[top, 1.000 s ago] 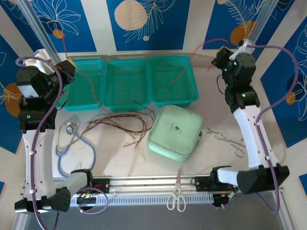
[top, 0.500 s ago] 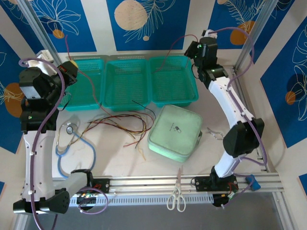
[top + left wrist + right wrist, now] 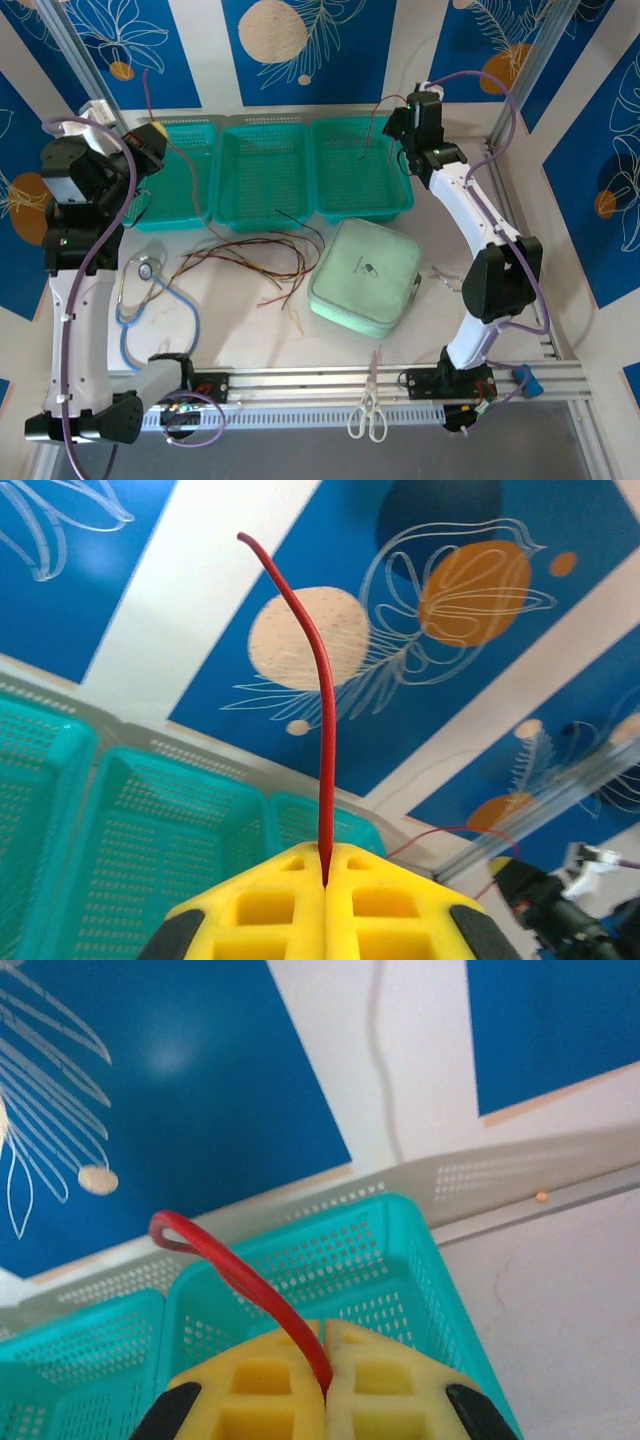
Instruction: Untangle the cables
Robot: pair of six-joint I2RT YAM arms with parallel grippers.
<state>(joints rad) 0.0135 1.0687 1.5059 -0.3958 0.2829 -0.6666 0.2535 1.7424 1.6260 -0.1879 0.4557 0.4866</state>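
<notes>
White arms (image 3: pixel 65 340), black joints (image 3: pixel 500 285), purple cords (image 3: pixel 470 73) — yellow, seemingly gridded claw fingers (image 3: pixel 270 910).

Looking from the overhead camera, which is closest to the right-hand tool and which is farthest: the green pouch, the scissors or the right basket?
1. Right basket, at the back, right by the right tool.
2. Green pouch, mid-table.
3. Scissors, at the near edge between the arm bases.

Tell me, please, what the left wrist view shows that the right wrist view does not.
Left wrist: the red cable rises nearly straight from the left gripper, and the right arm sits at lower right. Right wrist: the cable curls into a hook above the right gripper, with bare table at right. Both: shut yellow fingers pinching red cable, teal baskets behind.
</notes>
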